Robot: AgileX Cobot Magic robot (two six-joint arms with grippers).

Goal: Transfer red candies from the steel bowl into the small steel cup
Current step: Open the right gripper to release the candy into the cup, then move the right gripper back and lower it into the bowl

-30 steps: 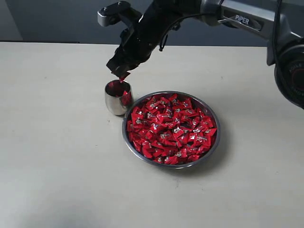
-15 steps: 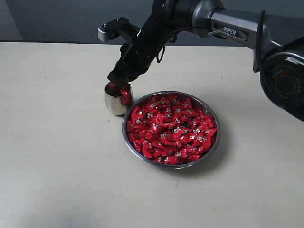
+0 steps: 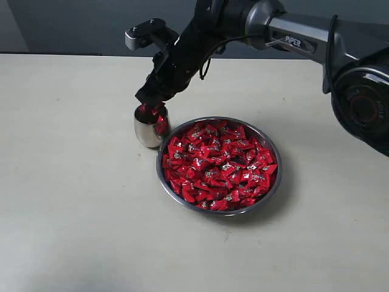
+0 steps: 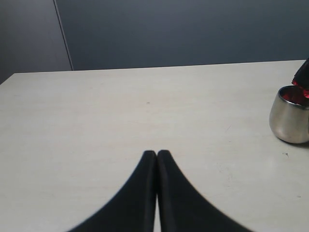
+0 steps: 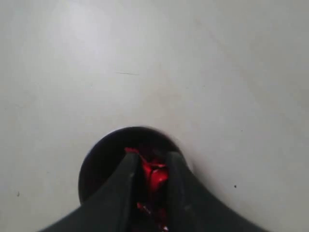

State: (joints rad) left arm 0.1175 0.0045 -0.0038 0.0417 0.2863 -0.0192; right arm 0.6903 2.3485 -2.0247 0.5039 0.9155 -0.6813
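Over the past second our right gripper (image 3: pixel 150 106) has dropped from above the small steel cup (image 3: pixel 148 131) to its mouth. Its fingers pinch one red candy (image 5: pixel 153 175) right over the opening, so letting go should drop it inside. The other red candies (image 3: pixel 219 164) fill the steel bowl (image 3: pixel 222 213) just beside the cup. Our left gripper (image 4: pixel 157 153) sits closed and empty, well apart.

Wrappers of the red candies (image 3: pixel 219 167): glossy red, flecked with silver-white marks. The steel bowl (image 3: pixel 220 213) and small steel cup (image 3: pixel 144 135): mirror-bright silver, the cup's side reflecting red. The table (image 3: pixel 73 201): plain pale cream; the right gripper (image 3: pixel 151 108): black.
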